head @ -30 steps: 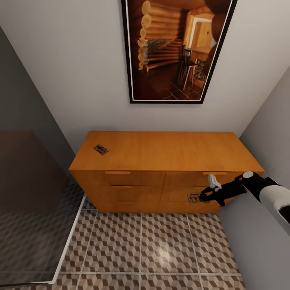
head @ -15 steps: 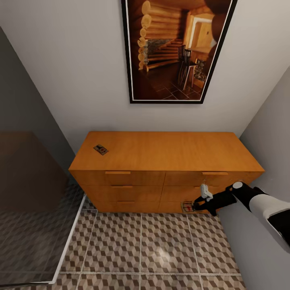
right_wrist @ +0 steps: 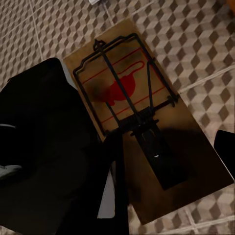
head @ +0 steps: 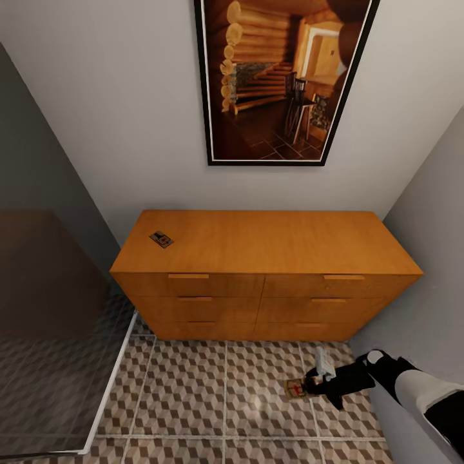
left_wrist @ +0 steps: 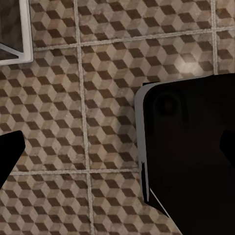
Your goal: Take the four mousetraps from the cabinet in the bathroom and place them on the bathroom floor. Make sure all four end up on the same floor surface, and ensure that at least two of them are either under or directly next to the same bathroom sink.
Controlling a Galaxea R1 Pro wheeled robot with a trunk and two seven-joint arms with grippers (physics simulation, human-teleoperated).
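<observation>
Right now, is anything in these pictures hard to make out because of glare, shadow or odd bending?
In the head view the walls lean outward like a wide lens, and a pale glare spot sits on the bathroom floor. In the right wrist view the right gripper looms as a featureless black mass and a dark shadow falls across the mousetrap. In the left wrist view a large black shape hides much of the tiles.

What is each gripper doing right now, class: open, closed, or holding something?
Left gripper: cannot be told.
Right gripper: closed on a mousetrap, well above the bathroom floor.
</observation>
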